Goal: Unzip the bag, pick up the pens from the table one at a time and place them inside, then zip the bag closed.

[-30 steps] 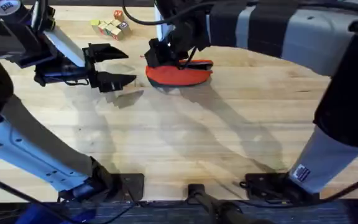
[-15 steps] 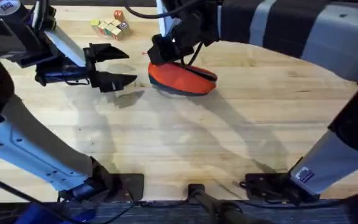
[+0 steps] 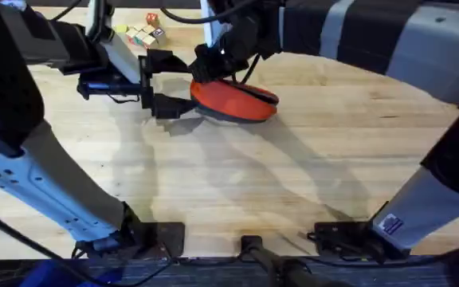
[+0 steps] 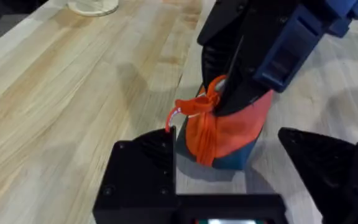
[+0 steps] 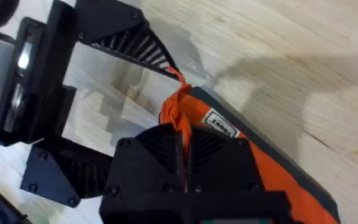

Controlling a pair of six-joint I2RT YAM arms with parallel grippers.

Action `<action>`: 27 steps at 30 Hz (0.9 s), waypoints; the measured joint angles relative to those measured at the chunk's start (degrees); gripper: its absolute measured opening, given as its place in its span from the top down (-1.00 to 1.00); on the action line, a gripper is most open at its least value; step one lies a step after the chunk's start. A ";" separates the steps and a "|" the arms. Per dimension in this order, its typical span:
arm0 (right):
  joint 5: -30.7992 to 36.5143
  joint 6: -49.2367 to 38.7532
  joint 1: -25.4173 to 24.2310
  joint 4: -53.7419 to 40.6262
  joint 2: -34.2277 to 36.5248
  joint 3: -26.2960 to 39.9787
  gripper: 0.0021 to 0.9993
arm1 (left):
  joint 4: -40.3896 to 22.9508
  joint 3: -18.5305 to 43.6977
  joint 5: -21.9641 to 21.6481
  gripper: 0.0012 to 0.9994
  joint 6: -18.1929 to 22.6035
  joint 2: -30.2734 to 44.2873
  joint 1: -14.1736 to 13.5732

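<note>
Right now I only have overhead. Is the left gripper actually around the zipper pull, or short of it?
Observer: In the left wrist view the left gripper is open, and the orange pull cord at the bag's end sits between its fingers, not pinched.
Operator: Does the right arm have the bag?
Observer: Yes. In the right wrist view the right gripper is shut on the bunched fabric at that same end, beside a white label.

Bag [image 3: 233,100] end hidden under right gripper [image 3: 205,68].
</note>
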 joint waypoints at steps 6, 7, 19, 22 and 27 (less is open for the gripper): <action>0.02 0.00 0.01 0.07 0.00 0.00 0.94 | 2.61 0.00 -0.20 -0.77 -0.70 0.00 -1.57; 0.04 0.00 0.00 0.09 -0.01 0.00 0.94 | 2.95 0.00 -0.21 -0.64 -0.99 0.00 -1.67; -0.09 -0.42 -0.03 -0.76 0.01 0.00 0.94 | 4.71 0.04 -0.81 0.91 -2.70 0.00 -1.88; -0.95 -0.44 -0.63 -0.76 -0.01 0.00 0.94 | 4.88 0.04 -0.68 0.91 -2.87 0.00 -1.94; -3.56 -0.42 -2.29 -1.14 -0.29 -0.02 0.94 | 5.10 0.10 0.19 0.92 -3.10 0.00 -2.26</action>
